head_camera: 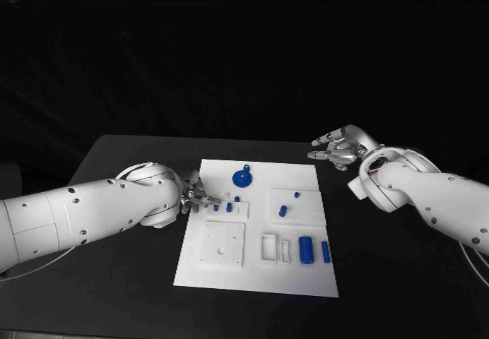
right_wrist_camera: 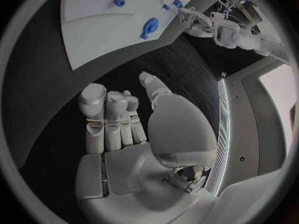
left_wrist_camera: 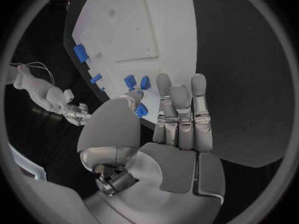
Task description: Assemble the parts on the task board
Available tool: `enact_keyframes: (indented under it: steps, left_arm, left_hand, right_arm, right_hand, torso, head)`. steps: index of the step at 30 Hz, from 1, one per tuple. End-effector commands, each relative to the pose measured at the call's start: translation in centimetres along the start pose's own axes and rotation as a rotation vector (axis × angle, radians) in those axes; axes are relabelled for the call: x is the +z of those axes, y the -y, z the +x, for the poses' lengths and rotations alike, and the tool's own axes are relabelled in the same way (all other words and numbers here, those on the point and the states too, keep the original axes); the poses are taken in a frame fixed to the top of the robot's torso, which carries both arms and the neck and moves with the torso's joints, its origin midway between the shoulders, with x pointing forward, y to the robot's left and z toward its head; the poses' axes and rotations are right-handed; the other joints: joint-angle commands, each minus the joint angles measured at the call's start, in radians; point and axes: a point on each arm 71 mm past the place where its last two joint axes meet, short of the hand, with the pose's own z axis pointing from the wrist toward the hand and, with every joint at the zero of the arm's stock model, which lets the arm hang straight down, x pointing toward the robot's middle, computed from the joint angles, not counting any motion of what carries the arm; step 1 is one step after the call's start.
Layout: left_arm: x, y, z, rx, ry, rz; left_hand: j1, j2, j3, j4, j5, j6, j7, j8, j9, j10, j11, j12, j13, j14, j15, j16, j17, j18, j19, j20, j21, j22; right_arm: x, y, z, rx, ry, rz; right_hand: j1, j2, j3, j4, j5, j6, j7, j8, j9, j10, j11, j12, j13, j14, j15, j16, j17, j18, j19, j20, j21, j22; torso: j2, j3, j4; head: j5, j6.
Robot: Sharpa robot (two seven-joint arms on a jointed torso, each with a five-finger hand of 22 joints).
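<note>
Looking down from the head view, we see the task board [head_camera: 260, 229] lying in the middle of the black bench [head_camera: 122, 282], a white plate with small blue parts on it. Our left hand [head_camera: 195, 195] sits at the board's left edge, mid-frame; in the left wrist view it holds nothing, the fingers [left_wrist_camera: 184, 109] straight and side by side. Just right of that hand, a few short blue pegs [head_camera: 230, 205] stand on the board. A round blue piece [head_camera: 242, 177] lies near the board's upper edge, two blue cylinders [head_camera: 314, 251] at its lower right. Our right hand [head_camera: 338, 148] hovers over bare bench off the board's upper right corner, grasping nothing, its fingers loosely bent and apart.
</note>
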Motion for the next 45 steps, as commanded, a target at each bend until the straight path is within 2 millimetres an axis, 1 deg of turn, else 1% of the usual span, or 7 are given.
enact_keyframes:
  steps: [1, 7, 12, 17, 19, 28, 45]
  left_arm:
    - [0.0, -0.4, 0.3, -0.042, -0.002, -0.020]
    - [-0.1, -0.8, 0.0, -0.102, 0.021, -0.003]
    - [-0.2, -0.2, -0.7, -0.243, 0.083, 0.114]
    - [-0.4, 1.0, -1.4, -0.325, 0.159, 0.255]
    - [-0.5, 1.5, -1.6, -0.332, 0.187, 0.307]
    - [-0.9, 4.0, -1.9, -0.143, 0.301, 0.485]
    - [-0.5, 7.6, -0.5, 0.285, 0.299, 0.588]
  left_hand:
    - [-0.007, -0.001, -0.053, 0.007, 0.001, -0.009, 0.002, 0.010, -0.115, -0.004, 0.008, -0.003, 0.003, 0.001, 0.010, -0.007, 0.000, -0.008, 0.008, 0.003, -0.007, 0.019]
    - [-0.044, -0.018, -0.126, 0.015, -0.002, -0.019, 0.004, 0.025, -0.138, -0.010, 0.009, 0.001, 0.002, 0.000, 0.011, -0.007, -0.003, -0.005, 0.010, 0.005, -0.012, 0.019]
    - [0.064, 0.037, -0.237, -0.002, 0.010, -0.059, 0.023, 0.043, -0.182, -0.088, 0.036, -0.064, -0.052, -0.071, 0.040, -0.059, -0.030, -0.004, -0.043, 0.032, -0.074, -0.004]
    - [0.339, 0.127, -0.243, -0.227, 0.165, -0.041, 0.049, 0.047, -0.278, -0.187, 0.075, -0.260, -0.246, -0.130, 0.073, -0.143, -0.106, 0.003, -0.065, 0.062, -0.173, -0.061]
    - [0.393, 0.126, -0.234, -0.306, 0.181, 0.003, 0.054, 0.020, -0.322, -0.157, 0.081, -0.351, -0.348, -0.137, 0.076, -0.138, -0.116, 0.014, -0.070, 0.068, -0.171, -0.030]
    - [0.446, 0.146, -0.248, -0.469, 0.171, 0.113, 0.041, -0.107, -0.327, -0.118, 0.090, -0.467, -0.354, -0.144, 0.078, -0.119, -0.131, 0.040, -0.132, 0.064, -0.041, 0.030]
    - [0.375, 0.135, -0.214, -0.505, 0.140, 0.094, 0.050, -0.158, -0.330, -0.232, 0.122, -0.492, -0.357, -0.108, 0.088, -0.051, -0.134, 0.065, -0.130, 0.082, 0.056, 0.018]
  right_arm:
    - [0.0, 0.0, 0.1, 0.000, -0.007, -0.011]
    - [-0.1, 0.0, 0.1, 0.000, -0.007, -0.010]
    - [-0.1, 0.1, 0.1, 0.002, -0.005, -0.009]
    - [-0.1, 0.2, 0.1, 0.006, -0.004, -0.007]
    - [-0.1, 0.2, 0.1, 0.007, -0.005, -0.006]
    - [-0.1, 0.2, 0.1, 0.010, -0.008, -0.005]
    - [0.0, 0.0, 0.4, 0.014, -0.017, -0.009]
  right_hand:
    - [-0.006, 0.001, -0.001, 0.004, 0.004, -0.006, 0.001, -0.005, -0.001, -0.007, -0.002, -0.006, -0.001, -0.001, 0.002, -0.006, -0.001, 0.021, 0.043, 0.002, -0.004, 0.097]
    - [-0.006, 0.001, -0.001, 0.004, 0.004, -0.006, 0.001, -0.005, -0.001, -0.007, -0.002, -0.006, -0.001, -0.001, 0.002, -0.006, -0.001, 0.021, 0.043, 0.002, -0.004, 0.097]
    - [-0.008, 0.002, -0.002, 0.005, 0.005, -0.006, 0.001, -0.005, -0.001, -0.007, -0.002, -0.005, -0.001, -0.001, 0.002, -0.005, -0.001, 0.021, 0.044, 0.002, -0.004, 0.097]
    - [-0.008, 0.002, -0.002, 0.005, 0.005, -0.006, 0.001, -0.005, -0.001, -0.007, -0.002, -0.005, -0.001, -0.001, 0.002, -0.005, -0.001, 0.021, 0.044, 0.002, -0.004, 0.097]
    - [-0.008, 0.002, -0.002, 0.005, 0.005, -0.006, 0.001, -0.005, -0.001, -0.007, -0.002, -0.005, -0.001, -0.001, 0.002, -0.005, -0.001, 0.021, 0.044, 0.002, -0.004, 0.097]
    - [-0.008, 0.003, 0.000, 0.005, 0.006, -0.008, 0.002, -0.005, -0.001, -0.006, -0.002, -0.004, 0.000, 0.000, 0.002, -0.005, 0.000, 0.020, 0.044, 0.002, -0.003, 0.098]
    - [-0.008, 0.003, 0.002, 0.004, 0.008, -0.008, 0.002, -0.005, -0.001, -0.005, -0.002, -0.003, 0.000, 0.000, 0.002, -0.004, 0.001, 0.020, 0.044, 0.002, -0.002, 0.098]
  torso:
    - [0.000, -0.0005, 0.0004]
    - [0.000, 0.0010, -0.0004]
    - [0.000, 0.0014, 0.0000]
    - [0.001, 0.0022, -0.0007]
    - [0.001, 0.0027, -0.0007]
    - [0.001, 0.0026, -0.0027]
    - [0.002, 0.0019, -0.0016]
  head:
    - [0.002, 0.000]
    - [0.002, 0.002]
    - [-0.002, 0.007]
    - [-0.003, 0.011]
    - [-0.003, 0.012]
    - [-0.008, 0.016]
    - [-0.014, 0.016]
